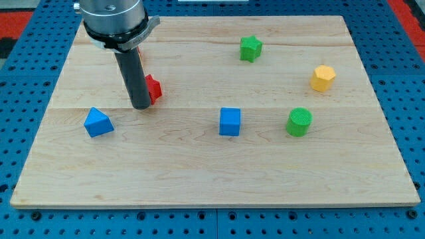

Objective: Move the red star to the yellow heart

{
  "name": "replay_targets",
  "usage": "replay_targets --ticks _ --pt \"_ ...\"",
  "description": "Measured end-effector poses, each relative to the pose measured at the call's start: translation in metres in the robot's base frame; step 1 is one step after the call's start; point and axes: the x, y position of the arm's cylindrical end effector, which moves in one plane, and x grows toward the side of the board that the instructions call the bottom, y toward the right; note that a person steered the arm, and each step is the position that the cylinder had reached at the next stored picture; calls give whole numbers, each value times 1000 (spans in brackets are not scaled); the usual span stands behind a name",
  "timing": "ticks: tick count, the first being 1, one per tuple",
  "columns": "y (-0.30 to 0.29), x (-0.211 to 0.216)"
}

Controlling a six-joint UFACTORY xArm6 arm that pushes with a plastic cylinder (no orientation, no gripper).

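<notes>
The red star [155, 88] lies on the wooden board [199, 172] at the upper left, partly hidden by my rod. My tip [141, 105] rests on the board, touching the star's left side. The yellow hexagon [323, 78] sits far off at the view's right, a little higher than the star.
A green star [250, 48] is at the top centre. A blue cube [230, 121] and a green cylinder [299, 122] lie between the red star and the right side, lower down. A blue triangle block [98, 122] is at the left.
</notes>
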Motion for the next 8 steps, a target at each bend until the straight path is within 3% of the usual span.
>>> replay_targets --ticks 3,8 --pt "31 -7" --pt "28 -49"
